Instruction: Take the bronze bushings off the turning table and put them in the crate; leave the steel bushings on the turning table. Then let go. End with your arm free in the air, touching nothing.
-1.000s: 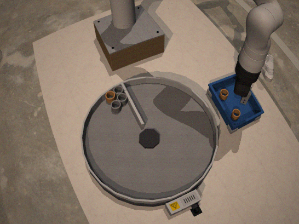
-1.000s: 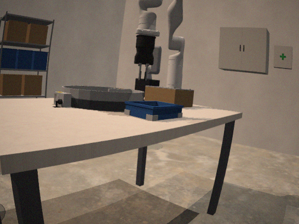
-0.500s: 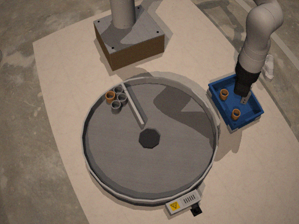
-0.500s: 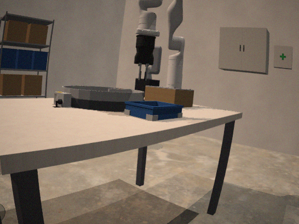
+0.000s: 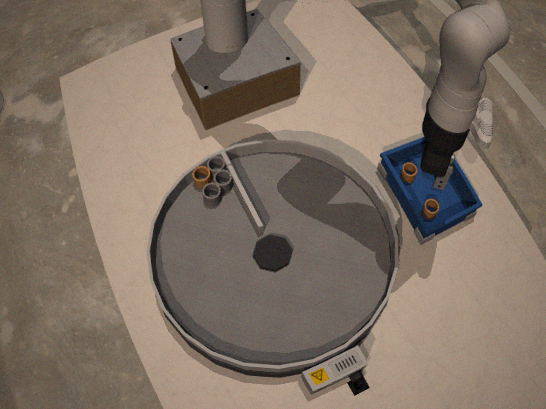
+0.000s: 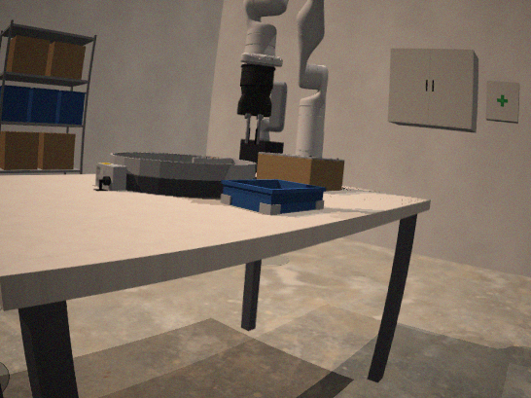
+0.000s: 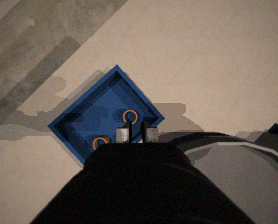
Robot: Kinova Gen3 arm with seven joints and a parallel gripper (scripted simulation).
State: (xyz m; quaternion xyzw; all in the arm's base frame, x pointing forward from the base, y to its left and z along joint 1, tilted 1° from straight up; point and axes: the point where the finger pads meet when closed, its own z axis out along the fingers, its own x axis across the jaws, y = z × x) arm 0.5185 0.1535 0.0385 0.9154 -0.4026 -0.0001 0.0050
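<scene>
One bronze bushing (image 5: 201, 184) stands on the grey turning table (image 5: 225, 296) (image 6: 175, 172) (image 7: 230, 175), close against three steel bushings (image 5: 216, 169) (image 5: 223, 186) (image 5: 212, 200) near the rim and a straight bar. Two bronze bushings (image 5: 410, 178) (image 5: 431, 216) stand apart in the blue crate (image 5: 417, 191) (image 6: 292, 199) (image 7: 90, 120); both also show in the wrist view. My gripper (image 5: 442, 178) (image 6: 252, 142) (image 7: 136, 129) points down high above the crate side. Its fingers are partly apart, with nothing seen between them. The crate walls hide its inside in the exterior view.
The straight bar (image 5: 242, 190) runs from the turning table's rim toward its dark hub (image 5: 273, 252). A control box (image 5: 335, 369) is at the rim's front. The robot's base block (image 5: 250, 103) (image 6: 284, 170) stands behind the turning table. The crate stands beside the turning table.
</scene>
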